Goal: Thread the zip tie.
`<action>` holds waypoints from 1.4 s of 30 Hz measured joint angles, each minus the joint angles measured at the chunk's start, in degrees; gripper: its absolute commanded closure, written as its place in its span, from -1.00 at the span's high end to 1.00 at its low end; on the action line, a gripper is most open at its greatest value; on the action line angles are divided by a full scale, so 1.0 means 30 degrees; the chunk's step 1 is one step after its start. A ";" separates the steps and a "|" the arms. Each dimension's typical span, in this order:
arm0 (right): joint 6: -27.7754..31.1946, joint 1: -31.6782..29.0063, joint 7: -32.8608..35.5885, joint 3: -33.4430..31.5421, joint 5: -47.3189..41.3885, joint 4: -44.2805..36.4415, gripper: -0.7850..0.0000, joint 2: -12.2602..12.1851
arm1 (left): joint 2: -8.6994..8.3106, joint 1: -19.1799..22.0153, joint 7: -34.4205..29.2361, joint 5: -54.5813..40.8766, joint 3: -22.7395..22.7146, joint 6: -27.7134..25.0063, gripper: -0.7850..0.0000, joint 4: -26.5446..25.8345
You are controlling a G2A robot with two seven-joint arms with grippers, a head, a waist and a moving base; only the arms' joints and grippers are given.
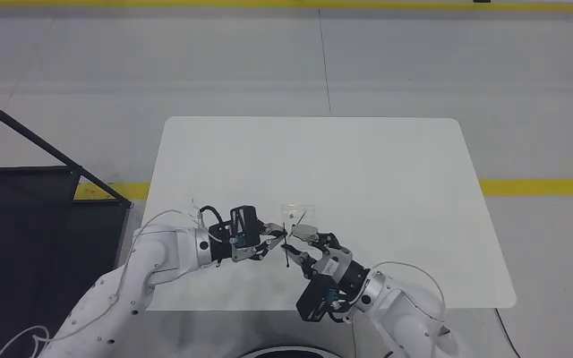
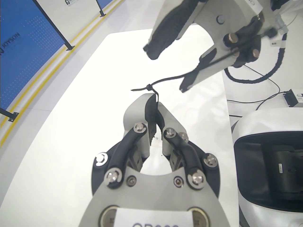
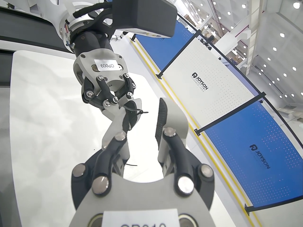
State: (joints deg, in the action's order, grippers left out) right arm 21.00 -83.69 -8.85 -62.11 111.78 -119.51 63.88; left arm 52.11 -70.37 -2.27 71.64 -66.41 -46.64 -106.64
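My left tool [image 2: 155,105] is clamped on the black zip tie [image 2: 165,80] just below its head, holding it in the air over the near part of the white worktop [image 1: 358,161]. From the head the strap runs across to my right tool [image 3: 144,113], whose fingers stand apart, and lies along one of them. Around the worktop is grey floor [image 1: 269,63] with a yellow line [image 1: 528,186], fenced by blue and white barrier panels [image 2: 14,48].
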 measured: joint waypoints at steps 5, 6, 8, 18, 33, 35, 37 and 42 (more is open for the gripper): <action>0.0034 -0.0008 -0.0020 -0.0024 0.0016 0.0008 -0.13 0.0001 | 0.0038 0.0041 -0.0066 -0.0039 -0.0008 -0.0031 -1.00 0.0022; 0.0056 -0.0007 -0.0020 -0.0021 0.0044 0.0006 -0.15 0.0001 | 0.0044 0.0044 -0.0073 -0.0042 -0.0012 -0.0038 -1.00 0.0026; 0.0101 0.0013 -0.0067 0.0026 0.0222 -0.0033 -0.16 -0.0003 | 0.0057 0.0048 -0.0083 -0.0044 -0.0020 -0.0052 -1.00 0.0036; 0.0162 0.0096 -0.0206 0.0502 0.1465 -0.0126 -0.37 -0.0009 | 0.0111 0.0030 -0.0124 -0.0020 -0.0017 -0.0268 -1.00 0.0155; -0.0087 0.0052 -0.0369 0.0771 0.2288 -0.0229 -1.00 -0.0001 | 0.0191 0.0009 -0.0346 -0.0061 0.0032 -0.0497 -1.00 0.0164; -0.0075 0.0054 -0.0368 0.0771 0.2307 -0.0227 -1.00 -0.0001 | 0.0198 -0.0020 -0.0372 0.0022 0.0037 -0.0497 -1.00 0.0102; -0.0084 0.0048 -0.0326 0.0772 0.2315 -0.0226 -1.00 0.0002 | 0.0205 -0.0045 -0.0368 0.0066 0.0037 -0.0497 -1.00 0.0067; -0.0150 0.0054 -0.0109 0.0794 0.2350 -0.0212 -1.00 0.0021 | 0.0225 -0.0118 -0.0339 0.0190 0.0026 -0.0475 -1.00 -0.0034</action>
State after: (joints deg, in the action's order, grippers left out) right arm 20.55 -83.53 -9.18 -59.73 118.83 -120.14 63.94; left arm 52.78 -70.72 -3.29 72.21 -66.33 -48.07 -106.74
